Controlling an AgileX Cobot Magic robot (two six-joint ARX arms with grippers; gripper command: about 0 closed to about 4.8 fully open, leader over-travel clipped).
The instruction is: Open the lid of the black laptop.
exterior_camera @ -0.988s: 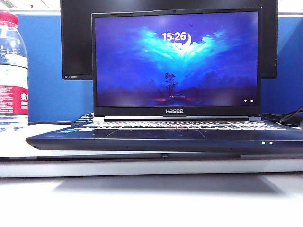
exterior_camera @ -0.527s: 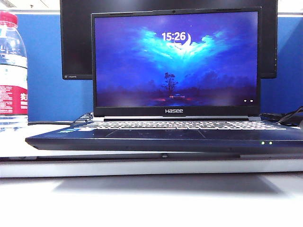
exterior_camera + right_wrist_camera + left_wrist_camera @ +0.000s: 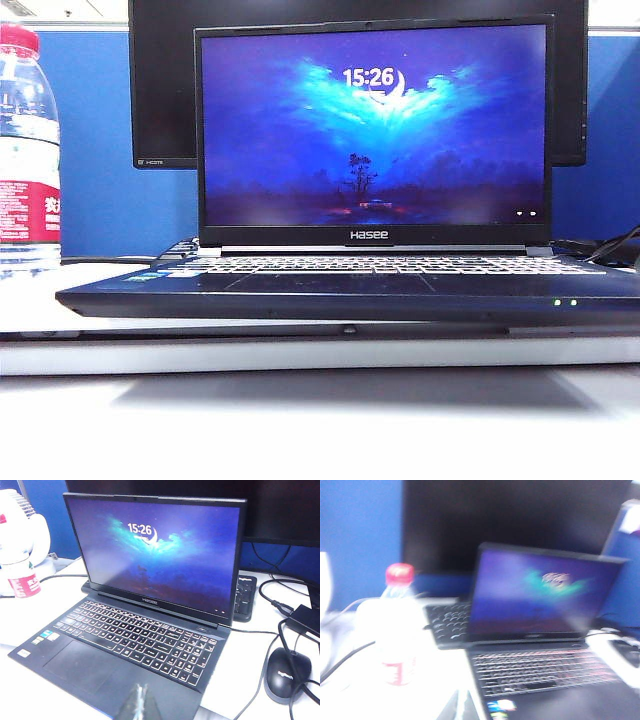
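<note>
Now: laptop open, both grippers clear of it.

Nearest my cameras, the right gripper [image 3: 139, 700] shows only a sliver, fingertips pressed together with nothing between them, above the front edge of the black laptop [image 3: 350, 290]. The left gripper [image 3: 461, 707] is a blur beside the water bottle [image 3: 395, 630]; I cannot tell its opening. Farther back the lid [image 3: 373, 125] stands upright, screen lit, reading 15:26. Behind it sits the monitor [image 3: 160, 90].
</note>
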